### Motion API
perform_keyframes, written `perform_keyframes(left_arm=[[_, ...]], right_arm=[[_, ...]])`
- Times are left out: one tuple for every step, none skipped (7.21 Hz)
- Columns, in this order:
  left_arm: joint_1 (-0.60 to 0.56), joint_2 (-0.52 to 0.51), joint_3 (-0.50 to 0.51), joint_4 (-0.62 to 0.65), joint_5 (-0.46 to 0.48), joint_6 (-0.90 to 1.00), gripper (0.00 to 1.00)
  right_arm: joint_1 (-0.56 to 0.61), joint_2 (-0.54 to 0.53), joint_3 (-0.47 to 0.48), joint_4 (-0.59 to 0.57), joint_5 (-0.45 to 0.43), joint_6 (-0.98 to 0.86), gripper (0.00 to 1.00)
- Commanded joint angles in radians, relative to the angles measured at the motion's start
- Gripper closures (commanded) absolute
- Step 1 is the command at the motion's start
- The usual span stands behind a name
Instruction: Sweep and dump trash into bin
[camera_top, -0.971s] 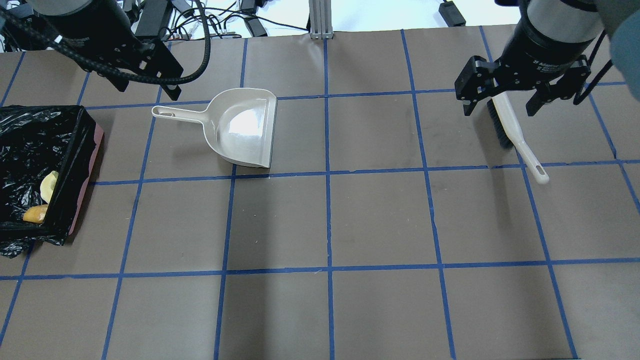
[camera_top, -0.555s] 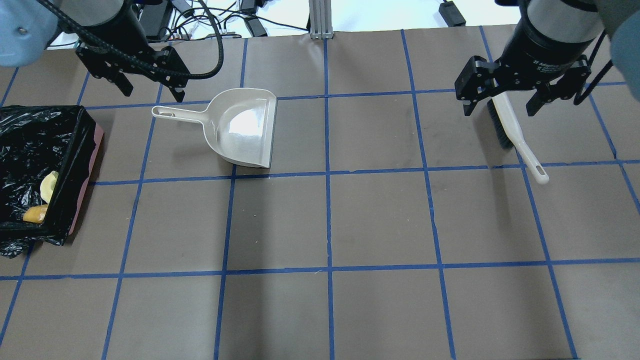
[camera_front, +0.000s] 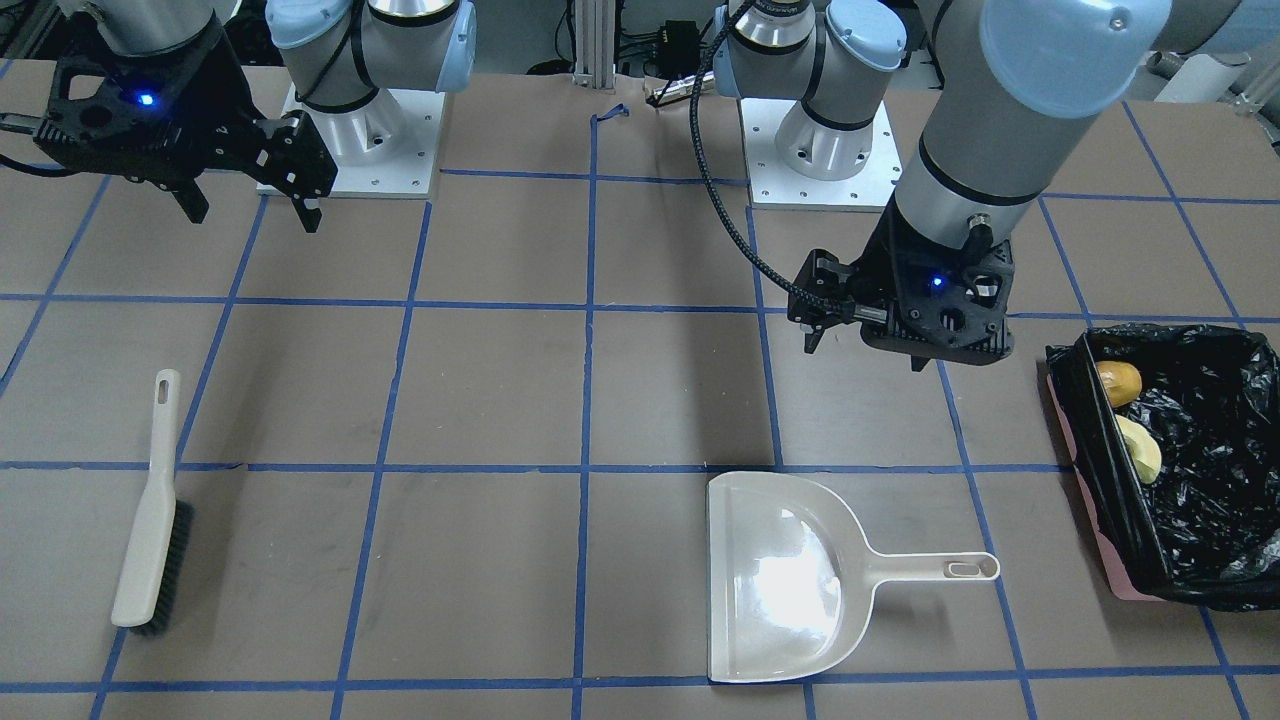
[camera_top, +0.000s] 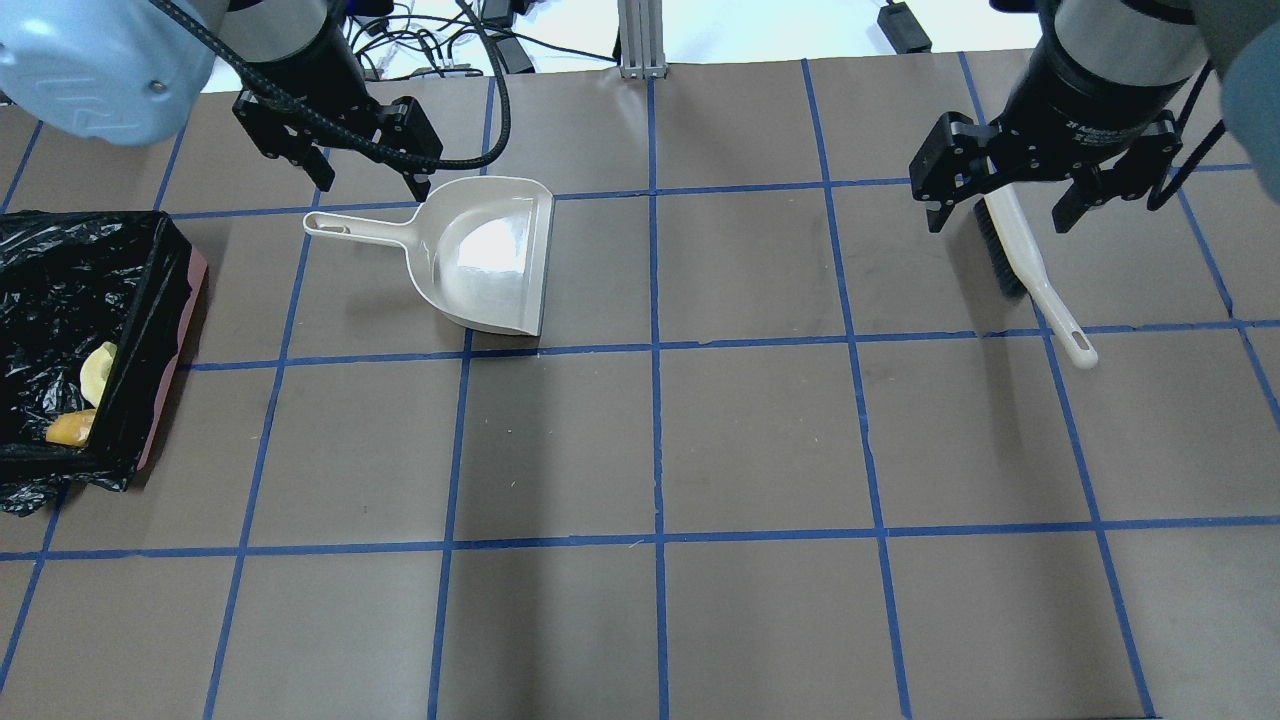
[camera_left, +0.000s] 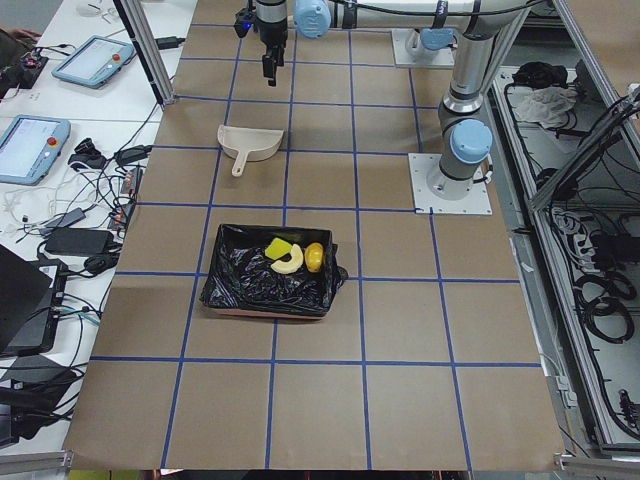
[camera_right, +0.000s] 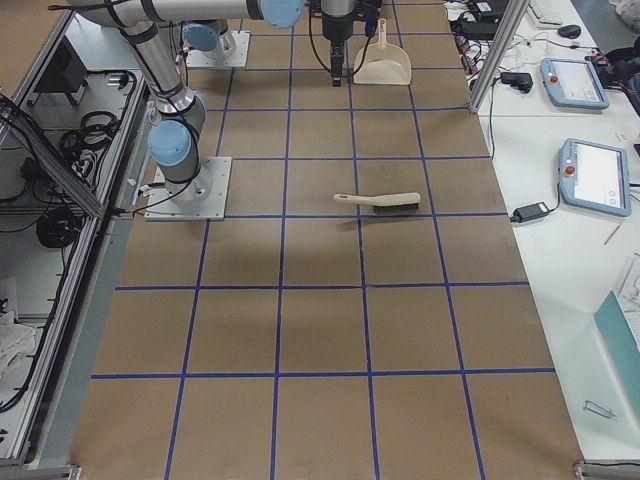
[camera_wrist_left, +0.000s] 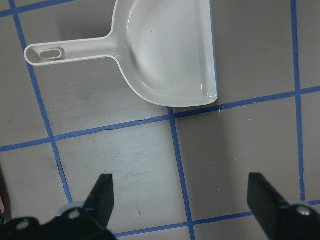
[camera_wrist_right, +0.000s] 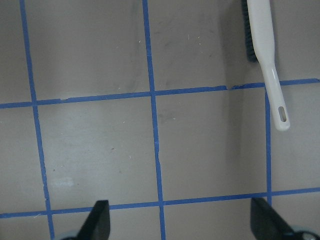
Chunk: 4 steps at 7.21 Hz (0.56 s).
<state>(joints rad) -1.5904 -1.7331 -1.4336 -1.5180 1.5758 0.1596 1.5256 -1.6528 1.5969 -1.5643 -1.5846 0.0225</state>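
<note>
The pink bin with its black bag (camera_top: 60, 270) stands at the table's left edge. It holds the yellow-brown potato (camera_front: 1118, 381), the tan croissant (camera_front: 1140, 450) and the yellow-and-green sponge (camera_left: 277, 246). The beige dustpan (camera_top: 490, 260) lies empty on the table, handle toward the bin. My left gripper (camera_top: 372, 182) is open and empty, raised behind the dustpan's handle. My right gripper (camera_top: 998, 220) is open and empty, raised off to the side of the handle end of the beige brush (camera_top: 1020, 265), which lies flat on the table.
The table is brown paper with a blue tape grid (camera_top: 655, 450). Cables and a metal post (camera_top: 640, 40) sit past the far edge. The arm bases (camera_front: 350, 130) stand at the robot's side of the table.
My left arm has moved right, from near the bin to behind the dustpan's handle. The right arm, dustpan, brush and bin have not moved.
</note>
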Motion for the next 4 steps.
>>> perform_keyframes(left_arm=[[-0.005, 0.032, -0.002, -0.025, 0.0, -0.002, 0.01], [-0.003, 0.032, -0.004, -0.025, 0.001, 0.001, 0.01], [0.001, 0.03, -0.004, -0.024, 0.001, 0.003, 0.01], [0.001, 0.032, -0.005, -0.028, 0.001, 0.003, 0.01]], right_arm=[[0.001, 0.001, 0.0, 0.0, 0.0, 0.001, 0.0], [-0.001, 0.001, 0.0, 0.0, 0.0, 0.001, 0.0], [-0.001, 0.001, 0.0, 0.001, 0.0, 0.001, 0.0], [-0.001, 0.001, 0.0, 0.001, 0.0, -0.001, 0.0]])
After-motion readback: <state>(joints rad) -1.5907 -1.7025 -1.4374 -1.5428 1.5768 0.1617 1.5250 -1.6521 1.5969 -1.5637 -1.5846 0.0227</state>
